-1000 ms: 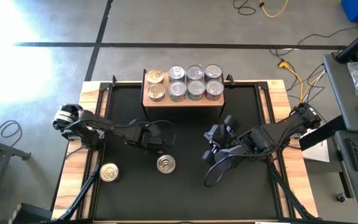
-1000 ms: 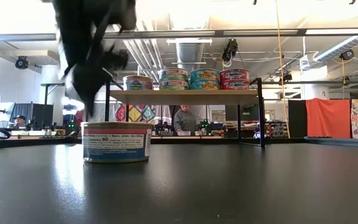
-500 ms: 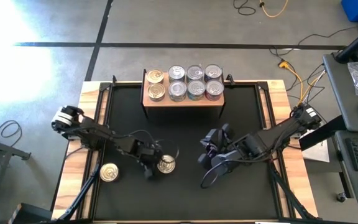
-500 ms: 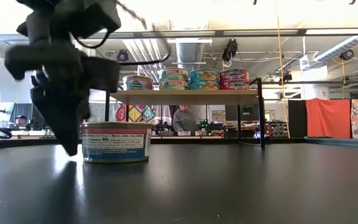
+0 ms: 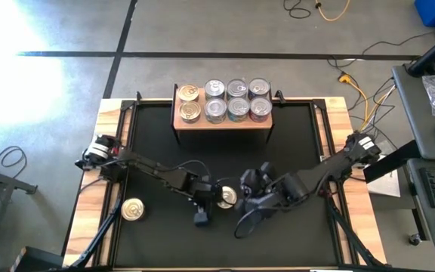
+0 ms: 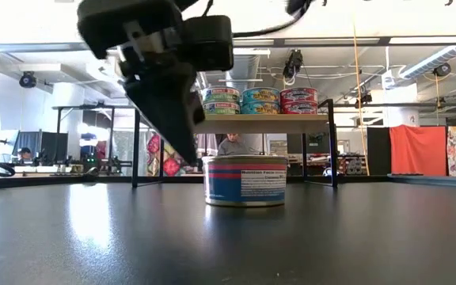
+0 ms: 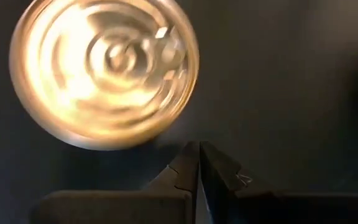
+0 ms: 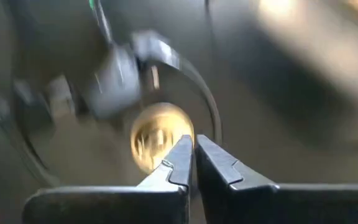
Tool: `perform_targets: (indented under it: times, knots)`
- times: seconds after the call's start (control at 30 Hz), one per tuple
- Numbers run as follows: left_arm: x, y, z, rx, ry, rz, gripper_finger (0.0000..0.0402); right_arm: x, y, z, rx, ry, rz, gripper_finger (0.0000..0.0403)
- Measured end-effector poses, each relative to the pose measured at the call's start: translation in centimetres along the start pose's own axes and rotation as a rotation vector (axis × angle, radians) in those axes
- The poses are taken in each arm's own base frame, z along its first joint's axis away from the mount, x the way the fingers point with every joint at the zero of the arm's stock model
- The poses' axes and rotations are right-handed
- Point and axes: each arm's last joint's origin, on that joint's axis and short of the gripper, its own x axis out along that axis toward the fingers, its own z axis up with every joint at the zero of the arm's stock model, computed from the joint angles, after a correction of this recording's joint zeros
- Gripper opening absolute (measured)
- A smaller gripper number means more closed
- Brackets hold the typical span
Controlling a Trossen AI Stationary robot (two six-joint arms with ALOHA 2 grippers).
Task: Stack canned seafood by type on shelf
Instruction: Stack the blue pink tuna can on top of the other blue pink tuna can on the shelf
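A gold-lidded tin (image 5: 226, 197) with a red and blue label (image 6: 245, 180) stands upright on the black table top between my two grippers. My left gripper (image 5: 211, 201) is shut, down at rim height on the tin's left side (image 7: 199, 146). My right gripper (image 5: 248, 193) is shut (image 8: 192, 142) and hovers just right of the tin; the low view shows the tin's right side free. A second gold tin (image 5: 132, 209) stands near the table's left edge. Several tins (image 5: 225, 100) stand on the light-wood shelf (image 5: 221, 127). My left gripper has its shut fingertips (image 6: 190, 157) against the tin's left side wall near the top rim (image 6: 207, 162), slanting down from above and from the table's left. The tin stands upright with its base on the table.
The shelf (image 6: 236, 123) stands at the table's far edge on dark legs. Wooden borders (image 5: 89, 219) run along the table's left and right sides. A person (image 6: 232, 152) sits in the room beyond the shelf. A cable loop (image 5: 249, 219) lies below the right arm.
My left gripper came down toward the near edge beside the tin, then swept right, and the tin slid upright along the table toward the right. My right gripper moved left and toward the near edge, closer to the tin.
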Motion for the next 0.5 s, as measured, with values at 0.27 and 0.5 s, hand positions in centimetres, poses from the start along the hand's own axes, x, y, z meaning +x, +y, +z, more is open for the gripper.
perform_targets:
  times: [0.27,0.5]
  knots:
    - [-3.8,0.4,-1.6,-0.004,0.015,0.235,0.0000,4.0,1.5,-5.6,-0.058,0.219,-0.146,0.0013]
    - [-5.3,1.2,-5.9,-0.055,0.146,0.190,0.0000,8.6,3.6,-7.6,-0.244,0.400,-0.025,0.0013]
